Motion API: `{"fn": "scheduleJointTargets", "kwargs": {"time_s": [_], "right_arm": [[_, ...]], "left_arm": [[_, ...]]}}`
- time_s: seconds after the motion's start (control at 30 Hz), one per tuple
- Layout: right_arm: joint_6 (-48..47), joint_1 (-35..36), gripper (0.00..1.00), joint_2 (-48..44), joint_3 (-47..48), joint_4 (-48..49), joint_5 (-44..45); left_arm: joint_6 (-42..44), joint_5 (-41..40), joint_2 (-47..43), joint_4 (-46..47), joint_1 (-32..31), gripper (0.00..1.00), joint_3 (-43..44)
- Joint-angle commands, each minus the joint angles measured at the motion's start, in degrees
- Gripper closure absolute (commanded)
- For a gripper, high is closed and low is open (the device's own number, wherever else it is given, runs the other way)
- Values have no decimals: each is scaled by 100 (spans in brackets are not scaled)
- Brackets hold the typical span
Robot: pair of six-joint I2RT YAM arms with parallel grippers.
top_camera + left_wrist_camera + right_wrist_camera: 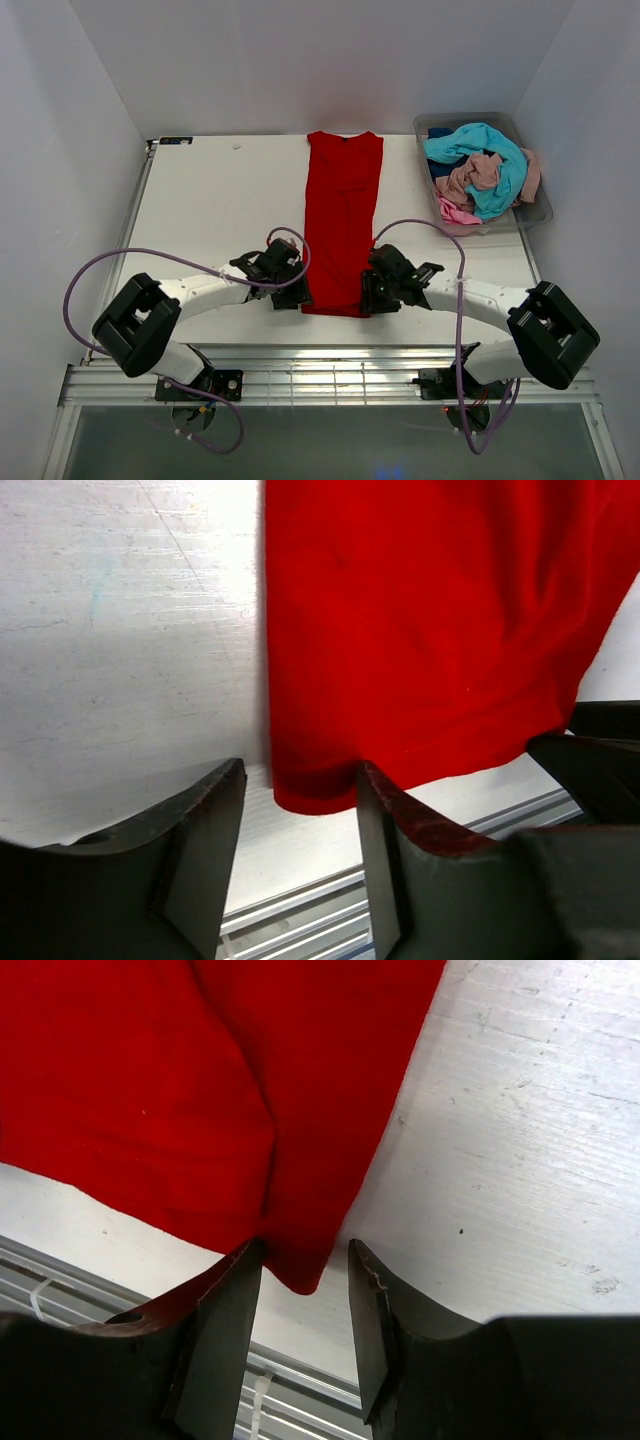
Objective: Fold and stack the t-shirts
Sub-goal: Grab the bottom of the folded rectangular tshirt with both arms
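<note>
A bright red t-shirt lies as a long narrow strip down the middle of the white table, collar at the far end. My left gripper is open at its near left hem corner; in the left wrist view that red corner sits between the two fingers. My right gripper is open at the near right corner, whose red tip hangs in the gap between the fingers. More t-shirts, turquoise, dusty pink, bright pink and dark blue, are piled in a bin.
The clear grey plastic bin stands at the table's far right corner. A metal rail runs along the near edge, just on the near side of both grippers. White walls close in the table on the left, right and back.
</note>
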Motion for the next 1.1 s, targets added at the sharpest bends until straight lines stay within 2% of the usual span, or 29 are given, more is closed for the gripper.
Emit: {"fn": "scheduleJointTargets", "kwargs": {"time_s": [0.0,0.1,0.2,0.3,0.33,0.4,0.43,0.47,0.7,1.07], "right_arm": [[23,39,54,110,-54,253,-205],[-12,39,60,180,-133,349,-269],[-12,47,66,198,-212,429,-313],[-21,47,72,215,-248,447,-348],[-21,47,74,215,-248,447,-348],[-21,47,79,233,-239,438,-339],[-21,56,86,242,-213,368,-339],[-29,56,90,250,-195,315,-330],[-3,205,92,128,-160,-142,-181],[146,346,92,-4,-318,-353,-111]], "left_arm": [[-7,-111,139,-290,-80,43,29],[-7,-137,183,-290,-142,48,38],[10,-137,262,-273,-195,56,64],[45,-146,359,-194,-221,69,55],[54,-146,359,-193,-239,69,55],[98,-172,403,-202,-265,81,73],[98,-172,395,-220,-265,88,82],[98,-189,394,-229,-274,100,73],[63,-374,106,-448,-327,100,-32],[-16,-392,-194,-483,-362,100,-182]]}}
